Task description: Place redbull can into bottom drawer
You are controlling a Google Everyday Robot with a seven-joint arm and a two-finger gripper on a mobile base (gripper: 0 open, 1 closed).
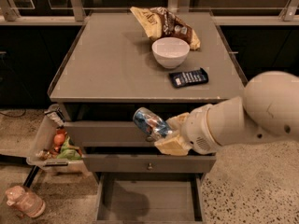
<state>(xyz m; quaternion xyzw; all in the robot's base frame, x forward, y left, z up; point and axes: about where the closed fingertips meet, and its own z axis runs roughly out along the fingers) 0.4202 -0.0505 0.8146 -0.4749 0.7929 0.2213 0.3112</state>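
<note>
Grey cabinet [112, 64] seen from above and in front, with three drawers below its flat top. The robot's white arm [261, 113] enters from the right and reaches across the cabinet's front. The bottom drawer [149, 199] is pulled out, and its flat grey inside is in view. Above it, the middle drawer [121, 164] is shut and shows a small round knob [149, 165]. A plastic bin [39, 141] with mixed red and green contents hangs at the cabinet's left side.

On the top, near the back edge, lie crumpled snack bags [163, 23]. A white bowl [170, 52] stands just in front of them, and a dark blue flat packet [188, 77] lies near the bowl, towards the front right.

The gripper [164, 134] is in front of the top drawer [103, 133], its beige fingers [172, 146] clamped on the redbull can [150, 123]. The can is tilted, with one end pointing up and left. It is held in the air above the open bottom drawer and well apart from it. A pink object [25, 202] lies on the speckled floor at lower left.
</note>
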